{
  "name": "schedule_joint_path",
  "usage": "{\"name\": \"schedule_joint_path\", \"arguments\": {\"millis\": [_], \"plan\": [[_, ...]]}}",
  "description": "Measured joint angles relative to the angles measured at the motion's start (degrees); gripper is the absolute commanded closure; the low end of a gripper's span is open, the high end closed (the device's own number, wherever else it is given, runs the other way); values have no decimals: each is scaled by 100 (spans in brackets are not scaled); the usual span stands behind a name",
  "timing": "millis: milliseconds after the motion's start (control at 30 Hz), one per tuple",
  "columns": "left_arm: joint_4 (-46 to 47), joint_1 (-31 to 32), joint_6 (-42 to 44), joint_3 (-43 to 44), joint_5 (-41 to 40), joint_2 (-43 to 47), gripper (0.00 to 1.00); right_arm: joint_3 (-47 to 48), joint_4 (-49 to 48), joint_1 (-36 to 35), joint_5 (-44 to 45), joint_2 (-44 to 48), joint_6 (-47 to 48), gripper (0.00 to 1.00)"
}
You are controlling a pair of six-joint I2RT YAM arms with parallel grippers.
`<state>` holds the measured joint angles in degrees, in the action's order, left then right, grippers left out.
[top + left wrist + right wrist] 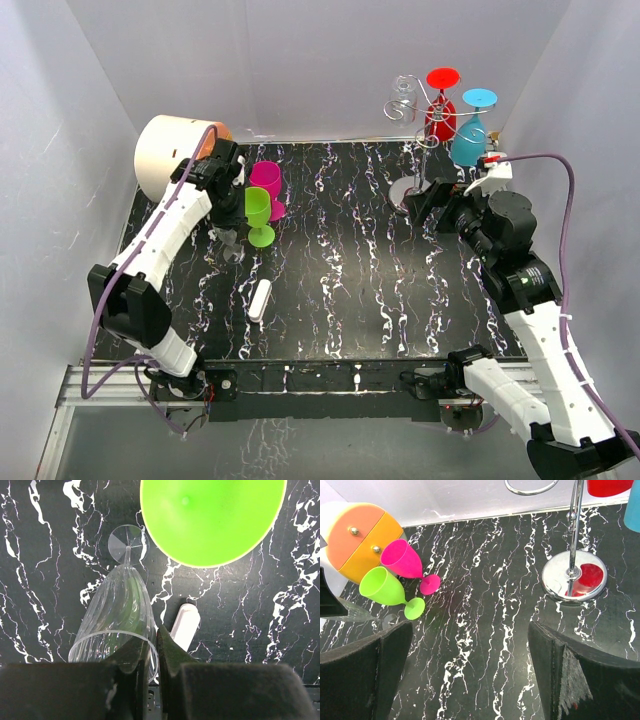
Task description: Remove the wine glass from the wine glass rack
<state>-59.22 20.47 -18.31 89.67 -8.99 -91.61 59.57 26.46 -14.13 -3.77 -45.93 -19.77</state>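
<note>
Looking from the top, I see the rack (432,140) just ahead of my right pincer (428,200), with a red glass (441,105) and a blue glass (470,135) hung on it. On the left wrist, the left pincer (152,637) is clenched on the rim of the clear glass (117,615), off the rack, tilted, its foot out ahead beside the green glass (210,520); I'd level it, lower gently, then let go. On the right wrist, the fingers (365,680) stand wide apart, released, the base (555,575) ahead to their right.
</note>
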Motion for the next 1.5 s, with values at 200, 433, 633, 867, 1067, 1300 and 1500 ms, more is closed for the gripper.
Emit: {"name": "schedule_joint_path", "arguments": {"millis": [200,433,633,867,1067,1300,1500], "plan": [[68,-212,94,74,177,-87,92,0,0,0,22,28,22,2],[133,-278,181,164,173,-197,62,0,0,0,22,20,22,2],[79,-278,243,210,98,-188,43,2,0,0,22,7,22,2],[50,-278,332,570,195,212,30,332,306,0,264,-170,83,2],[96,-278,380,988,396,835,26,553,708,0,573,-177,293,2],[756,-278,494,920,1196,1410,15,861,1128,0,914,-216,507,2],[2041,-278,459,356,1930,2046,11,1440,1305,0,1366,-433,645,2]]}}
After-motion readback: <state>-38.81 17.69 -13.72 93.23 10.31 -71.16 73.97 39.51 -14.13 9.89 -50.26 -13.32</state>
